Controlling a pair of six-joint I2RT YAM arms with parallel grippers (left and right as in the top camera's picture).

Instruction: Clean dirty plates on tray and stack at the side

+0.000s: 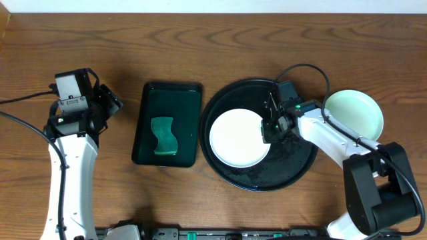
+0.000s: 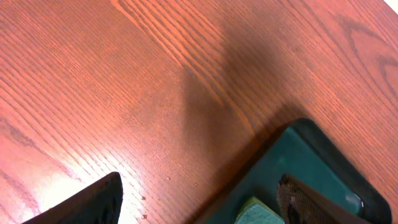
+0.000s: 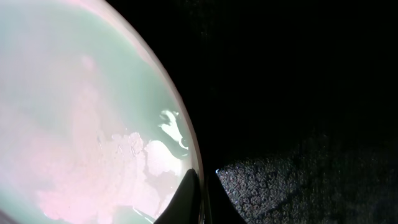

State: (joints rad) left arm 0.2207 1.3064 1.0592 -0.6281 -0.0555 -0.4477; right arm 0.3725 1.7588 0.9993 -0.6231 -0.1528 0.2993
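A white plate (image 1: 237, 138) lies on the round black tray (image 1: 293, 160). My right gripper (image 1: 271, 127) is shut on the plate's right rim. In the right wrist view the two fingertips (image 3: 202, 186) pinch the rim of the wet plate (image 3: 93, 112), one above and one below it, over the dark tray (image 3: 298, 93). A pale mint-green plate (image 1: 353, 113) sits on the table to the right of the tray. A third plate does not show. My left gripper (image 1: 115, 105) is open and empty at the far left, over bare wood (image 2: 199, 199).
A rectangular dark green tray (image 1: 147, 127) holding a green sponge (image 1: 164, 137) lies between the left arm and the black tray. Its corner (image 2: 311, 155) and the sponge's tip (image 2: 255, 211) show in the left wrist view.
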